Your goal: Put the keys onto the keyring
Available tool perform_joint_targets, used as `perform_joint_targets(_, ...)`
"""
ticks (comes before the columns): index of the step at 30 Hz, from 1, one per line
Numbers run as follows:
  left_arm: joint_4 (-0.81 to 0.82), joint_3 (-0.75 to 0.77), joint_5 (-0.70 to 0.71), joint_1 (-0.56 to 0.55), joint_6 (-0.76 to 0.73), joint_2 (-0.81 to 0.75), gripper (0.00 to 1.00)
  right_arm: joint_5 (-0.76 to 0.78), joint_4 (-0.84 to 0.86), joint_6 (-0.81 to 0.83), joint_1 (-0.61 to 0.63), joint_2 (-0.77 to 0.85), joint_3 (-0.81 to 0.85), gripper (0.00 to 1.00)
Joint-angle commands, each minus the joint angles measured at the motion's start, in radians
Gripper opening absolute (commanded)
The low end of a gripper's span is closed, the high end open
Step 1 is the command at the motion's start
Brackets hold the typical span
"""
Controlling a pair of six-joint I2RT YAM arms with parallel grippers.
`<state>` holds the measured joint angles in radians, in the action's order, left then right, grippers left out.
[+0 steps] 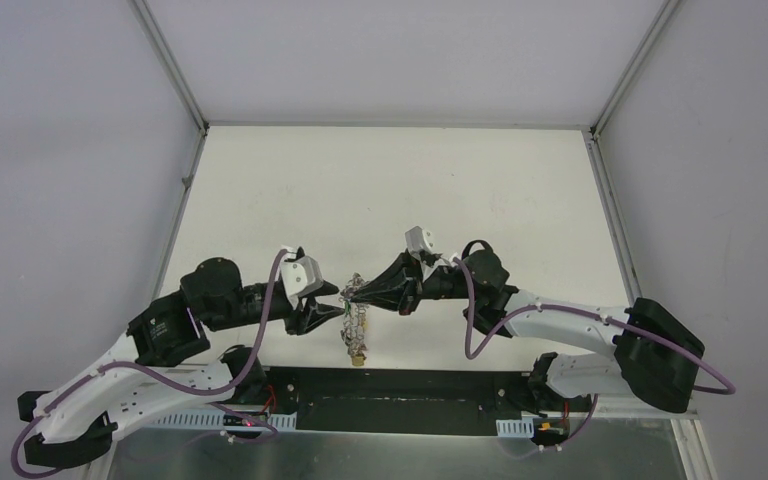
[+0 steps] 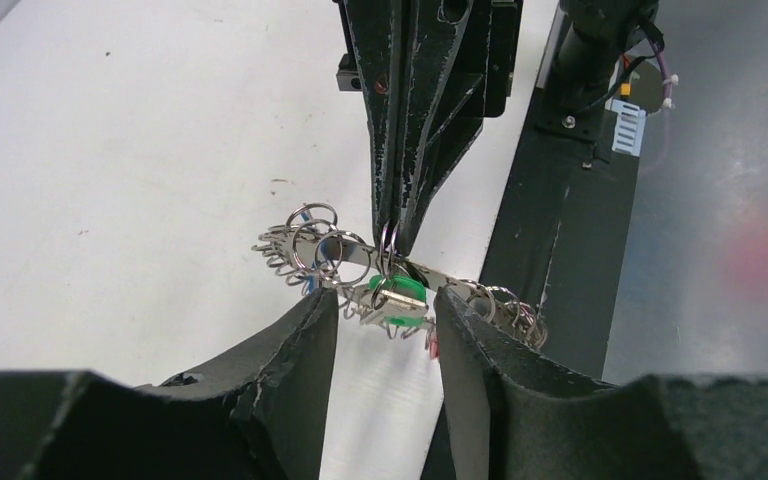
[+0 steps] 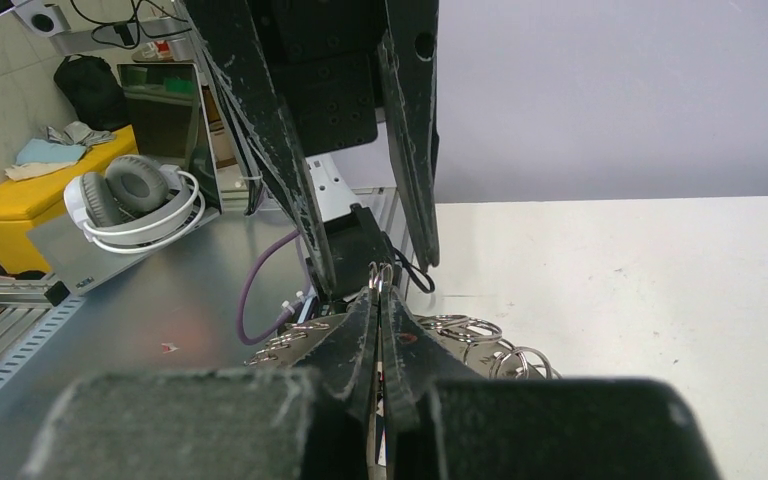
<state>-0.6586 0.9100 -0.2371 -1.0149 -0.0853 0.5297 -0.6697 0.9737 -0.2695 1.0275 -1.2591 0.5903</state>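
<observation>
The keyring [image 1: 357, 328] is seen at the near middle of the counter [image 1: 390, 190], between the two arms. It is held up by the right end effector [image 1: 352, 291], with its bunch of small keys trailing towards the near edge. Whether the lowest keys touch the counter cannot be told from above.

In the left wrist view the right end effector [image 2: 392, 235] is shown coming in from the far side. Its jaws are clenched, and a small wire loop at the top of the keyring [image 2: 352, 258] is nipped between the tips. The ring's flat silvery band is seen running left to right just beneath those tips, strung with many thin wire loops. A green-tagged key [image 2: 397, 292] is found hanging directly under the pinched loop. Flecks of blue are glimpsed among the loops at the left end, too small to be made out as a tag.

The left end effector [image 2: 387, 298] is released — its two dark fingers [image 2: 300, 350] are parted on either side of the green-tagged key, and a clear gap is left on each side, so nothing is grasped by it.

The same is confirmed from the right wrist: the right end effector [image 3: 380, 295] is pressed shut on the loop, wire rings of the keyring [image 3: 470, 330] are spread just to its right, and the opened fingers of the left end effector [image 3: 365, 265] are seen reaching down towards it from above. Off the counter [image 3: 640, 280], at the left of that view, white headphones [image 3: 130, 200] are seen resting on a metal surface — beside a yellow box [image 3: 20, 195].
</observation>
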Motion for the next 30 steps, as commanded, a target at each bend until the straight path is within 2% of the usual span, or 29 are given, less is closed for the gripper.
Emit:
perform_joint_targets(1, 0.179, -0.071, -0.025, -0.005, 0.018, -0.041, 0.39, -0.02, 0.073, 0.012, 0.004, 0.041, 0.014, 0.0)
perform_joint_targets(8, 0.266, -0.133, -0.041, -0.006, 0.027, -0.061, 0.28, -0.03, 0.072, 0.009, 0.003, 0.043, 0.017, 0.0)
perform_joint_targets(15, 0.276, -0.138, -0.07, -0.006, 0.027, -0.037, 0.0, -0.022, 0.069, 0.01, 0.004, 0.043, 0.017, 0.0)
perform_joint_targets(22, 0.238, -0.116, -0.032, -0.005, 0.044, -0.04, 0.0, -0.001, 0.058, 0.007, 0.004, 0.043, 0.012, 0.0)
perform_joint_targets(24, 0.212, -0.097, -0.031, -0.006, 0.042, -0.034, 0.0, 0.0, 0.054, 0.006, 0.002, 0.045, 0.012, 0.06)
perform_joint_targets(30, 0.066, 0.01, -0.036, -0.005, -0.026, 0.051, 0.0, 0.008, 0.038, 0.014, 0.002, 0.059, 0.005, 0.44)
